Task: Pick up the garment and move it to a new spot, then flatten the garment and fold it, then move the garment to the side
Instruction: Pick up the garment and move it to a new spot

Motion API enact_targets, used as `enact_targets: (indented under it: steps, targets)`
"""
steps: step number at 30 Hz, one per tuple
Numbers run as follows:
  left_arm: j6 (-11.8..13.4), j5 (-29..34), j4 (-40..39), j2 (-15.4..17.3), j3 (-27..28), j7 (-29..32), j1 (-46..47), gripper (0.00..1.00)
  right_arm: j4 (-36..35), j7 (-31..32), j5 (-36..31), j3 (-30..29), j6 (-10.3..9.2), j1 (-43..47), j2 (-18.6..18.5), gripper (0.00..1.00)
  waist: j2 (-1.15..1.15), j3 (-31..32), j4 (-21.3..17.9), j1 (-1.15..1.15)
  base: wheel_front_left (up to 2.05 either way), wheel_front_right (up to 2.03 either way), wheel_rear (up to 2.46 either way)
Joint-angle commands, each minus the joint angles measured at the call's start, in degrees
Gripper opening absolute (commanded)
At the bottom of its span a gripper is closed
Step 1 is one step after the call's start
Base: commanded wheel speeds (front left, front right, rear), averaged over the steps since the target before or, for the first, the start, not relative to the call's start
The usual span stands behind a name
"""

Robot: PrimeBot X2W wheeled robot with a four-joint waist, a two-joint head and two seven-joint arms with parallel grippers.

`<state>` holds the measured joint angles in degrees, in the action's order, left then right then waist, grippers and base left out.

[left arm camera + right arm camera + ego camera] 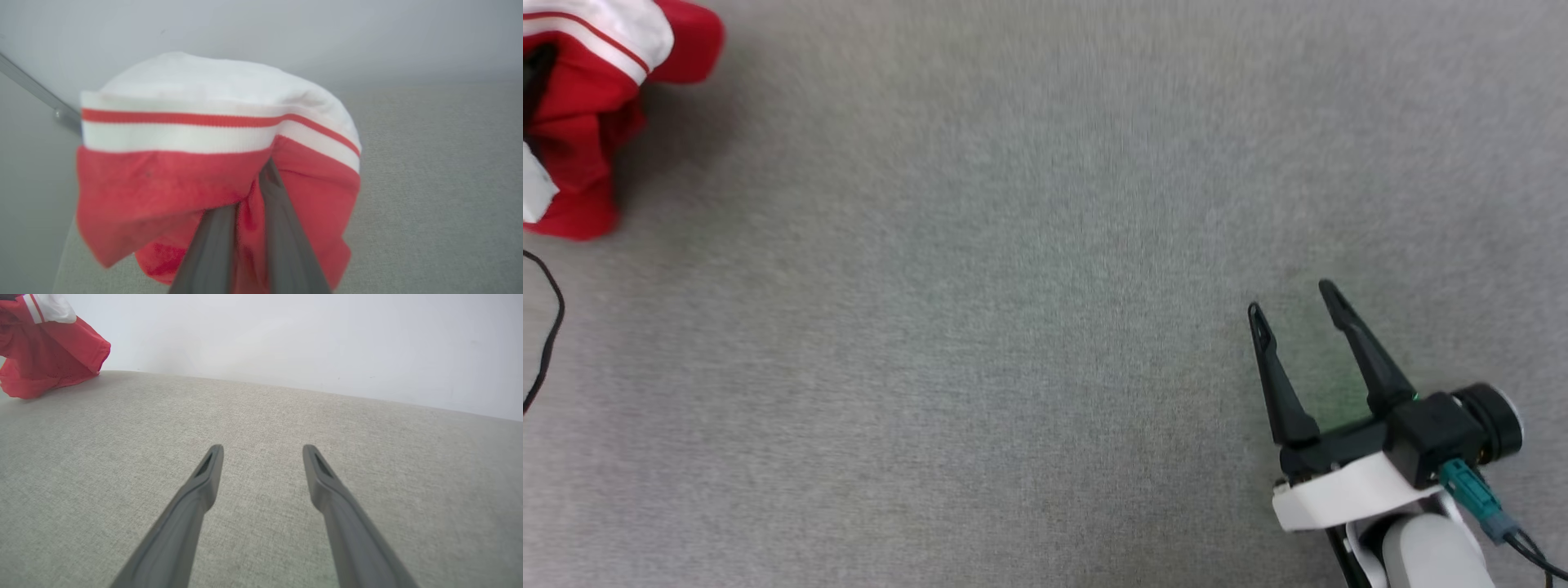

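The garment [588, 114] is a bunched red cloth with white, red-striped trim, at the head view's top left over the grey fabric surface [1013, 286]. In the left wrist view my left gripper [255, 192] is shut on the garment [171, 188]; its two dark fingers pinch a red fold and their tips are buried in the cloth. My right gripper [1290, 298] stands open at the lower right, far from the garment, with nothing between its fingers. The right wrist view shows the right gripper [261, 451] spread over bare fabric and the garment [49, 355] at its top left.
A thin black cable [547, 327] loops along the head view's left edge below the garment. A pale wall [286, 335] stands behind the surface's far edge. A metal strip [36, 94] runs along the wall at the left wrist view's left.
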<state>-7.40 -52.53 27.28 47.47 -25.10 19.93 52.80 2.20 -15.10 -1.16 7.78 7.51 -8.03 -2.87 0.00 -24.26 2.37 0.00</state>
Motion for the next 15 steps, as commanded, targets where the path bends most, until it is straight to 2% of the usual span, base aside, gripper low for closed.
enact_targets:
  steps: [1,8,15]
  targets:
    - [-0.1,-0.1,-1.0,0.5,-0.8,-2.0,-0.9,0.0,0.4,-0.1,0.7,-0.1,-0.04,1.4,0.0,1.0,0.0,6.2,0.8,0.0,0.0,0.0,0.0]
    - [-0.1,1.0,-7.6,1.4,-6.7,-10.1,-0.3,0.0,1.4,-0.1,2.6,-1.3,-0.04,4.7,0.0,1.0,0.0,13.9,0.9,0.0,0.0,0.0,0.0]
    - [-0.1,1.3,-16.4,0.3,-13.6,-10.9,-1.8,0.0,1.7,-0.1,3.6,-2.0,-0.04,7.0,0.0,1.0,0.0,18.2,-0.4,0.0,0.0,0.0,0.0]
